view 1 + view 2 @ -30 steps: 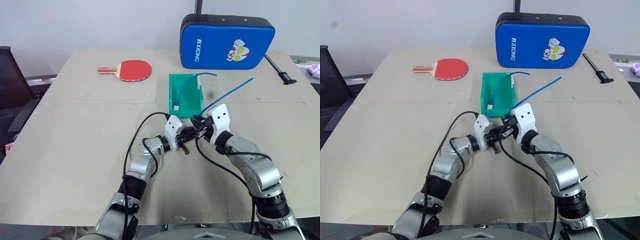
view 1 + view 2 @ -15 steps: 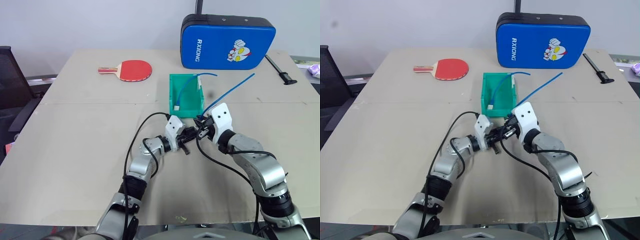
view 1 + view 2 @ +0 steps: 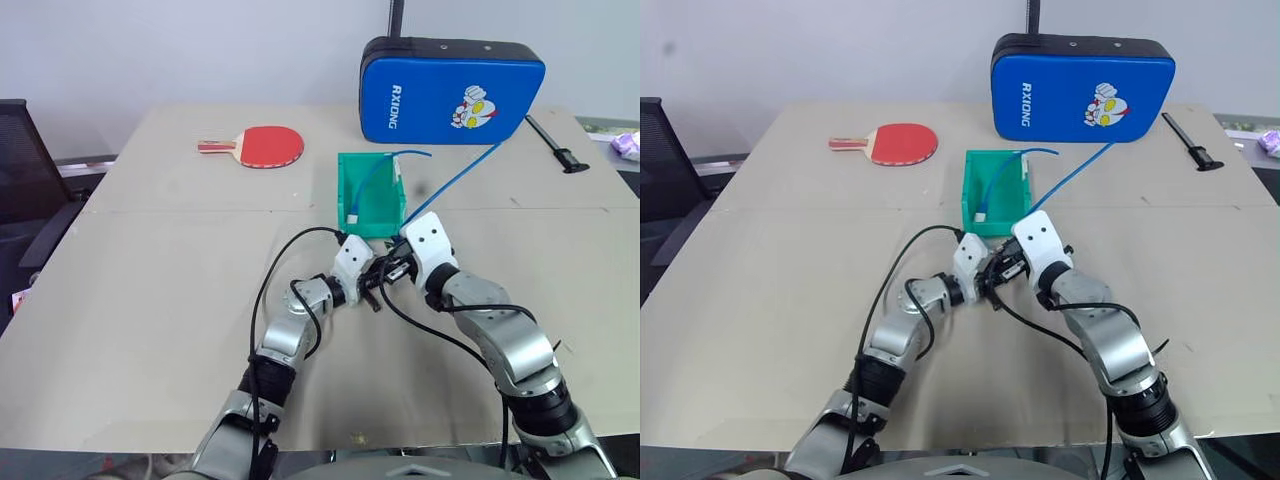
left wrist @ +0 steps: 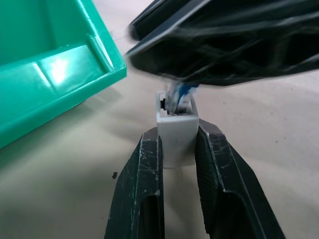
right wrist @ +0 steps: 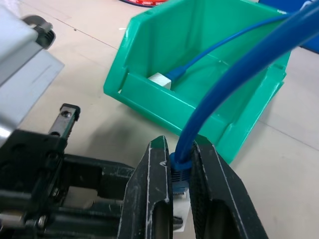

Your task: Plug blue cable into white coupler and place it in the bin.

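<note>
In front of the green bin (image 3: 348, 190) my two grippers meet tip to tip. My left gripper (image 4: 178, 137) is shut on the white coupler (image 4: 177, 124), socket facing away from it. My right gripper (image 5: 180, 149) is shut on the blue cable (image 5: 224, 84) just behind its plug. The cable arcs up and away over the bin towards the back right (image 3: 460, 180). The plug end sits at the coupler's socket mouth; how deep it goes is blurred. In the head view the grippers (image 3: 368, 278) (image 3: 392, 272) touch above the table.
Inside the bin lies another blue cable (image 5: 214, 50) with a white block (image 5: 160, 79) on its end. A red paddle (image 3: 268, 145) lies at the back left, a big blue pad (image 3: 450, 90) stands behind the bin, and a black tool (image 3: 555, 145) lies at the back right.
My right gripper has sunk and tilted in towards the coupler, bringing the cable's plug with it. The left gripper has stayed where it was.
</note>
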### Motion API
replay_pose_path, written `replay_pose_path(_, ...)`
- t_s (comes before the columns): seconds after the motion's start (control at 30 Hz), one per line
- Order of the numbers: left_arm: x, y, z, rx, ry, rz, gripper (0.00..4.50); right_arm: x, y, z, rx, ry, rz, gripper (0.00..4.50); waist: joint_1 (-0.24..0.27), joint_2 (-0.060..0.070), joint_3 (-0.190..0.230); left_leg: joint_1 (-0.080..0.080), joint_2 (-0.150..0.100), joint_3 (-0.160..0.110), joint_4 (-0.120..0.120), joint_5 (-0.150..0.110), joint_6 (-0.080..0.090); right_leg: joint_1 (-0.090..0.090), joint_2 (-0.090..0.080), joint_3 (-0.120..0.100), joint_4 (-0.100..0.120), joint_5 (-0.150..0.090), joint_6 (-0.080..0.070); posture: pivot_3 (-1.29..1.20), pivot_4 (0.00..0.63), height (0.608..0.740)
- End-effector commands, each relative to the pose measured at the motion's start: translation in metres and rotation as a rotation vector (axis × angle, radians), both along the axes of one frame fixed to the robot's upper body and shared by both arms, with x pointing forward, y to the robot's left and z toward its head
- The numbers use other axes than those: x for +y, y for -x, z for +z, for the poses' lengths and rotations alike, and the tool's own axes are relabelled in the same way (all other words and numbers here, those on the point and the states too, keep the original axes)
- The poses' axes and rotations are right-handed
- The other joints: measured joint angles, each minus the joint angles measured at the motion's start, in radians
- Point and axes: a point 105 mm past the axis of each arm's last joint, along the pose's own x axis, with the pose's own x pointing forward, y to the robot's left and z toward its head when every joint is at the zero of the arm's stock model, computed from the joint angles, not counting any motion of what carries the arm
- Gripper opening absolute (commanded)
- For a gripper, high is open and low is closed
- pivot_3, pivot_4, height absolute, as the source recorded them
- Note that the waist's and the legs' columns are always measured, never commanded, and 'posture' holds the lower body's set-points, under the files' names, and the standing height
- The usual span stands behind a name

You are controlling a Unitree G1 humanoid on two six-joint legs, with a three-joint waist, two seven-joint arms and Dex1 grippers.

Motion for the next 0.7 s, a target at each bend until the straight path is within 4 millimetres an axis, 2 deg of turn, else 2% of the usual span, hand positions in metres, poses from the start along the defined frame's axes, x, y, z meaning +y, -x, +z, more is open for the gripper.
replay_pose_path(0.03,-0.009,0.009,-0.015,0.013,-0.06,-0.013,0.28,-0.011,0.001,-0.04,0.129,0.059,-0.039,0.0,-0.001,0.0,-0.003,0.0,0.0,0.0,0.0,0.0,0.0,0.0,0.0,0.0,0.0,-0.001,-0.001,0.0,0.15,0.728)
replay_pose_path(0.17,-0.011,0.008,-0.016,-0.005,-0.077,0.003,0.28,-0.017,0.001,-0.059,0.18,0.073,-0.052,0.0,-0.002,-0.001,-0.007,0.002,0.0,0.0,0.0,0.0,0.0,0.001,0.0,0.0,0.0,-0.001,-0.002,0.0,0.15,0.728)
replay_pose_path(0.3,-0.011,0.009,-0.017,0.008,-0.06,0.03,0.28,-0.021,0.015,-0.092,0.312,0.095,-0.031,0.0,-0.002,-0.004,-0.014,0.004,0.004,-0.001,0.0,0.0,0.0,0.003,0.001,0.0,0.0,-0.002,-0.003,0.0,0.15,0.728)
replay_pose_path(0.37,-0.011,0.008,-0.017,0.012,-0.054,0.04,0.28,-0.023,0.019,-0.1,0.347,0.097,-0.031,0.0,-0.002,-0.003,-0.016,0.007,0.005,0.0,-0.001,0.0,0.0,0.007,0.001,0.0,-0.002,-0.002,-0.002,0.0,0.15,0.728)
replay_pose_path(0.43,-0.01,0.008,-0.017,0.012,-0.053,0.043,0.28,-0.022,0.021,-0.103,0.372,0.09,-0.013,0.0,-0.002,-0.004,-0.019,0.015,0.005,0.0,-0.005,0.0,0.0,0.013,0.001,0.0,-0.006,-0.002,-0.002,0.0,0.15,0.728)
replay_pose_path(0.6,-0.01,0.009,-0.017,0.013,-0.051,0.044,0.28,-0.024,0.022,-0.108,0.382,0.091,-0.012,0.0,-0.002,-0.004,-0.03,0.017,0.006,0.001,-0.012,0.0,0.0,0.014,0.001,0.0,-0.012,-0.002,-0.003,0.0,0.15,0.728)
replay_pose_path(0.7,-0.009,0.008,-0.015,0.015,-0.032,0.045,0.28,-0.026,0.013,-0.095,0.306,0.061,-0.03,0.0,-0.002,-0.004,-0.031,0.017,0.006,0.001,-0.013,0.0,0.0,0.014,0.0,0.0,-0.013,-0.002,-0.003,0.0,0.15,0.728)
